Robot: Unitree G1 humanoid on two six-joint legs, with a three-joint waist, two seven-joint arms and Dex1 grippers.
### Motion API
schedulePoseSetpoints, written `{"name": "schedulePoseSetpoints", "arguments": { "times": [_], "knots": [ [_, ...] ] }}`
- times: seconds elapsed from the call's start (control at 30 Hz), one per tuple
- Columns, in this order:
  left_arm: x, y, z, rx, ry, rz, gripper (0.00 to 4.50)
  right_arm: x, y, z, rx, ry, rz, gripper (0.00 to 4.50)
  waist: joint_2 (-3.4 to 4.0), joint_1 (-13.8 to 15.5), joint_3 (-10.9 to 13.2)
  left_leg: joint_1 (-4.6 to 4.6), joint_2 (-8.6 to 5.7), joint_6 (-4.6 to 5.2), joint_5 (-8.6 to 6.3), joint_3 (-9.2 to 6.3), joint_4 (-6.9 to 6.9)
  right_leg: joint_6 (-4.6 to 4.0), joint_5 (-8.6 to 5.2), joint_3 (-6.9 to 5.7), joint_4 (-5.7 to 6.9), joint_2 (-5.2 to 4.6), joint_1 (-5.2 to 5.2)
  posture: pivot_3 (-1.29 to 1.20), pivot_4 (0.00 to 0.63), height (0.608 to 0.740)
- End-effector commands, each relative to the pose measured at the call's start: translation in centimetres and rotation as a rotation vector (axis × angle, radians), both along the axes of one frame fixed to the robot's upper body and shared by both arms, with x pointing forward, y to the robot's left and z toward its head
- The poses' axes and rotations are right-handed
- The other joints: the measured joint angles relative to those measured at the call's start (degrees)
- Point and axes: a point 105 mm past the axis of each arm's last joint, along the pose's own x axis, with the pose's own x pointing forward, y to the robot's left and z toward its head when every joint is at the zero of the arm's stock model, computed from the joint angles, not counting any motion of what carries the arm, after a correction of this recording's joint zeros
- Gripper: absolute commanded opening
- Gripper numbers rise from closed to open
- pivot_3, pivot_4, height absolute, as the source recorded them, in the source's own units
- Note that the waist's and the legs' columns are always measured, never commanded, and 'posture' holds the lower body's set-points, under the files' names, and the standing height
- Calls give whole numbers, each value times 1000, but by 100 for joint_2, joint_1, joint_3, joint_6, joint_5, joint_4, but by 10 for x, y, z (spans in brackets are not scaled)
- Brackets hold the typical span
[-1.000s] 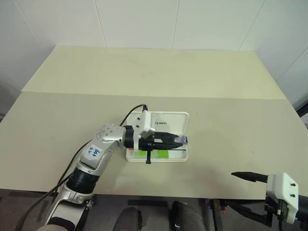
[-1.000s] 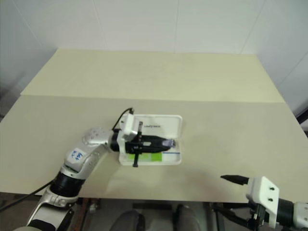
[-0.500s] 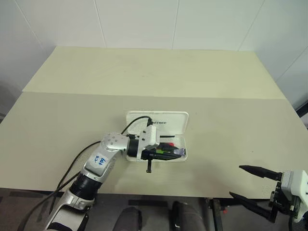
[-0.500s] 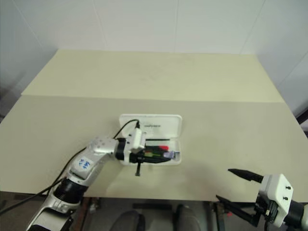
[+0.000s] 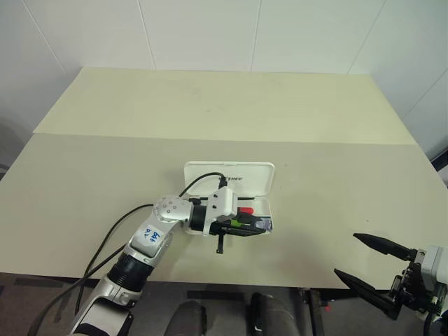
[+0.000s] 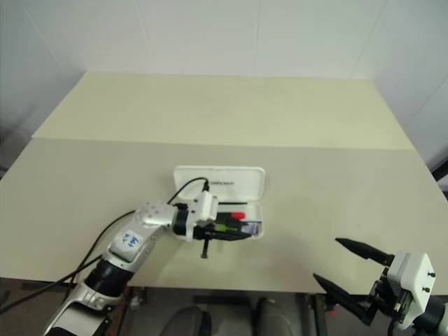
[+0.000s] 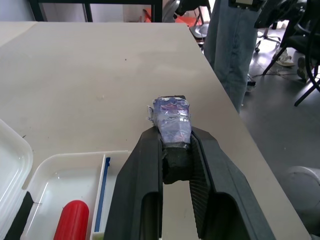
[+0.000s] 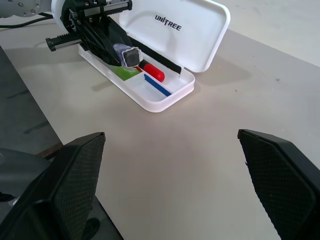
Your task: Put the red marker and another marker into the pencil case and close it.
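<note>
On the beige tabletop, the left end effector reaches over the tray of the open white pencil case, its two black fingers clamped on a small purple-grey stubby piece. Beneath it in the tray lie a flat lime-green patch and the red marker, beside a blue stripe, with the lid standing open behind. Well apart to the right, off the tabletop's near edge, the right end effector hangs with its fingers spread wide, gripping nothing.

open pencil case holds red marker.
</note>
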Motion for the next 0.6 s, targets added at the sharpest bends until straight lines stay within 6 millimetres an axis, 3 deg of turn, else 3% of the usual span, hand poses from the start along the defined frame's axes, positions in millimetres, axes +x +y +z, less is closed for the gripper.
{"name": "schedulePoseSetpoints", "arguments": {
  "times": [0.03,0.6],
  "knots": [
    [0,-6,7,-6,-37,-8,367,-4,-1,6,3,-37,4,4500,0,0,0,0,0,0,0,0,0,0,0,0,0,0,0,0,150,740],
    [26,4,3,75,-96,105,367,-12,-10,-9,17,-18,-12,4500,5,0,-3,1,1,2,2,-1,-3,-3,2,-2,0,0,0,0,150,740]
  ]
}}
